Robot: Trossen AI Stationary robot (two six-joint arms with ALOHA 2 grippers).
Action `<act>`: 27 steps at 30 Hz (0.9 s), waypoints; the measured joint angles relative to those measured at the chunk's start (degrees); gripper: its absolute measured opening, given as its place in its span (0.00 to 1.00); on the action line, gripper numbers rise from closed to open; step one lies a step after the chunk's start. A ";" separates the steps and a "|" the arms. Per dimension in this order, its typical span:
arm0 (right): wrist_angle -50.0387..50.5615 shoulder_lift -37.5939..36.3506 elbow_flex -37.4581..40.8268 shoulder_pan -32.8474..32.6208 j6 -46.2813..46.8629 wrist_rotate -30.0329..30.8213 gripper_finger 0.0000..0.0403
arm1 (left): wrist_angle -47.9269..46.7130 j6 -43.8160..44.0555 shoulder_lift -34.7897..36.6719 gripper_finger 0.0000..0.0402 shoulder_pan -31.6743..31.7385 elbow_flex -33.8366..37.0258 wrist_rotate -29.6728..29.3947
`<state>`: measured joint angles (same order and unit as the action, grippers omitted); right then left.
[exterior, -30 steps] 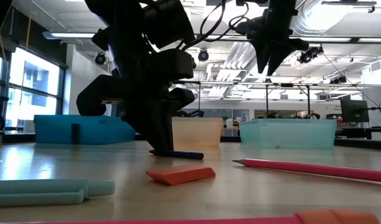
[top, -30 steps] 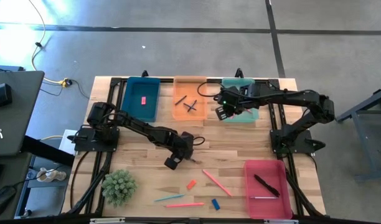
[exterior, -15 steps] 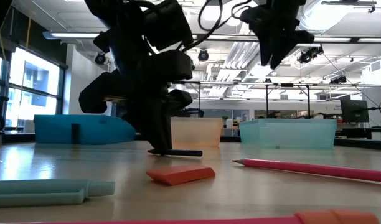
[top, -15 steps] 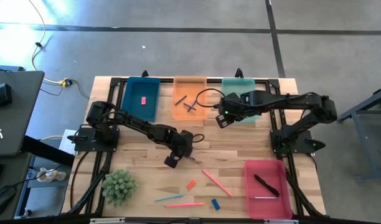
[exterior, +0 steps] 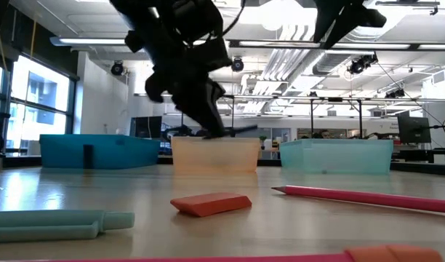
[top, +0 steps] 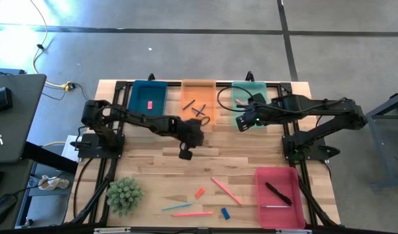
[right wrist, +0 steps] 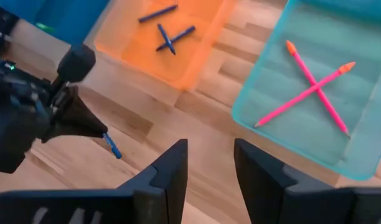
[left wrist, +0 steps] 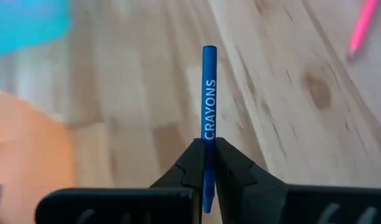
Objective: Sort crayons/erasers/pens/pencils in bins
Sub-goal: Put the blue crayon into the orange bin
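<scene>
The left tool (left wrist: 208, 163) is clamped on a crayon (left wrist: 208, 99), a thin blue stick with the word CRAYONS printed in white along its length; it juts straight out from between the two dark fingers. From above, this tool (top: 186, 151) hangs over the bare wood near the centre of the worktop (top: 244, 159), just toward 6 o'clock from the orange bin (top: 198, 103). In the low view the crayon (exterior: 237, 132) shows as a dark sliver, lifted clear of the wood, level with the orange bin's rim.

The orange bin, at 12 o'clock on the worktop, holds three more crayons (right wrist: 167, 33), two of them crossed, one lying apart. At 11 o'clock the dark blue-teal bin (top: 147, 103) carries one small pink eraser (top: 149, 104). At 1 o'clock the light green-teal bin (right wrist: 315, 134) holds two salmon-pink pencils (right wrist: 315, 84) with orange tips, laid across one another. The red-pink bin (top: 278, 197), at 5 o'clock, has a black pen (top: 278, 193) lying slantwise and a paler grey one (top: 274, 207) beside it.

The right tool (right wrist: 209, 165) hovers with its fingers parted and nothing between them, at the near side of the green-teal bin.

Toward 6 o'clock, loose on the wood, lie an orange-red eraser (top: 199, 192), a blue eraser (top: 225, 212), two salmon-pink pencils (top: 225, 190) and a light blue pen (top: 177, 207). A small green plant (top: 124, 195) sits at 7 o'clock.
</scene>
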<state>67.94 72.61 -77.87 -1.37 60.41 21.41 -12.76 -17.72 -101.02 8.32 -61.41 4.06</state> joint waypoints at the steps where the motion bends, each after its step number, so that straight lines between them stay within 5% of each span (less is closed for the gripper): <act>1: 0.01 -0.38 0.00 -0.07 -0.23 0.46 0.31 | 0.29 0.70 0.74 0.01 0.84 0.00 0.02; 14: 0.01 -1.02 -0.02 -0.08 -5.52 1.16 0.31 | 7.58 9.58 7.37 0.01 15.57 -0.15 -3.65; 21: 0.01 -1.02 -0.02 -0.08 -6.91 1.18 0.31 | 5.80 16.80 5.55 0.01 23.84 -0.20 -3.75; 27: 0.01 -1.02 -0.02 -0.08 -6.91 1.21 0.31 | 5.70 20.58 1.02 0.01 24.47 -0.17 -1.89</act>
<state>67.94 71.59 -77.89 -1.45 53.49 22.62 -7.06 2.87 -100.00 32.79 -61.58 2.17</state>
